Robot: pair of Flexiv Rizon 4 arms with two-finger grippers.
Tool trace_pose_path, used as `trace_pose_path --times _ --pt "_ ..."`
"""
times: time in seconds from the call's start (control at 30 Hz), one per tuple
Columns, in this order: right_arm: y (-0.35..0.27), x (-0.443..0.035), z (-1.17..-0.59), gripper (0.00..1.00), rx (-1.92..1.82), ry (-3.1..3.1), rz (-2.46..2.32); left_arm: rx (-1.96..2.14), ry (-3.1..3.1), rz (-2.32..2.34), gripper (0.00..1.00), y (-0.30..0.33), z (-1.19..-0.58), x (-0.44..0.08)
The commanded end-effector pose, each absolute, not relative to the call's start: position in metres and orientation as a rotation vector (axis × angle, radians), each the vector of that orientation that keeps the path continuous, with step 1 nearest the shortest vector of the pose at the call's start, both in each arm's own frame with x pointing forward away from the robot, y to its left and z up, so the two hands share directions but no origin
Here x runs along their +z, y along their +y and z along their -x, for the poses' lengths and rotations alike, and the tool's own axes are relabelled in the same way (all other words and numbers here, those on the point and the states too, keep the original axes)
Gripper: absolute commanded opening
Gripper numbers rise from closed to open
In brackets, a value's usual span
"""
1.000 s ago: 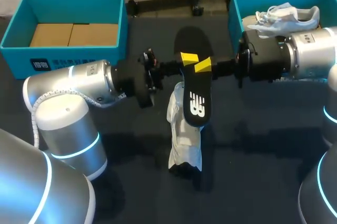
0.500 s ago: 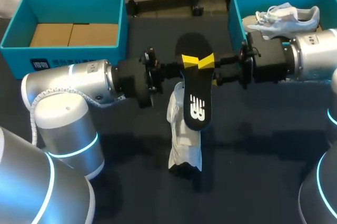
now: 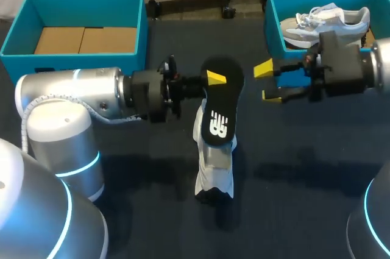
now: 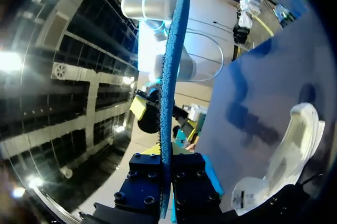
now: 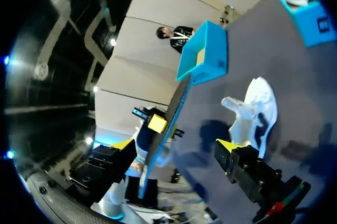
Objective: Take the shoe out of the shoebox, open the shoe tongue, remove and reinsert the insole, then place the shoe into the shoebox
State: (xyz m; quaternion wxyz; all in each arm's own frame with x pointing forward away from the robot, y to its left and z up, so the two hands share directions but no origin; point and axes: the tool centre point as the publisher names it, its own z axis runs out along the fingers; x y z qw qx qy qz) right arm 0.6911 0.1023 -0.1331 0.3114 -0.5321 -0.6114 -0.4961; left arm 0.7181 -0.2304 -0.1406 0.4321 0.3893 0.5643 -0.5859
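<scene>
A black insole (image 3: 216, 106) with a white logo hangs above mid-table, with my left gripper (image 3: 214, 79) shut on its upper part. In the left wrist view the insole (image 4: 171, 76) shows edge-on, blue, pinched between that gripper's black fingers (image 4: 150, 182). My right gripper (image 3: 268, 82) stands open to the right of the insole, apart from it. In its own view the right gripper (image 5: 176, 147) gapes wide, with the insole (image 5: 164, 126) ahead of it. The white shoe (image 3: 214, 161) lies on the dark table below the insole, its tongue raised; it also shows as the shoe (image 5: 253, 110).
A blue shoebox (image 3: 137, 27) with a cardboard floor stands at the back left. A second blue box (image 3: 271, 24) at the back right holds another white shoe (image 3: 329, 18), close behind my right wrist. The dark table (image 3: 292, 186) spreads around the shoe.
My right gripper has opened, let go of the insole and drawn back to the right. The left gripper keeps the insole, which has shifted slightly left and down.
</scene>
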Motion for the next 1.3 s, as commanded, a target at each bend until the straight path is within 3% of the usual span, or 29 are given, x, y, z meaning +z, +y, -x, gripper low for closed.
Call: trace_pose_path --times 0.03,0.37,1.13,1.3 --pt "0.086 -0.126 -0.681 1.0 -1.309 -1.731 1.381 -1.512 1.505 -0.975 0.0 -0.22 -0.711 -0.138" --pt "0.093 -0.121 -0.685 1.0 -1.384 -2.04 1.191 -1.677 1.664 -0.912 0.0 -0.217 -0.7 -0.14" --pt "0.091 -0.122 -0.688 1.0 -1.397 -2.089 1.215 -1.668 1.652 -0.897 0.0 -0.217 -0.698 -0.14" --pt "0.08 -0.132 -0.691 1.0 -1.558 -2.321 0.971 -1.798 1.67 -0.819 0.0 -0.207 -0.693 -0.139"
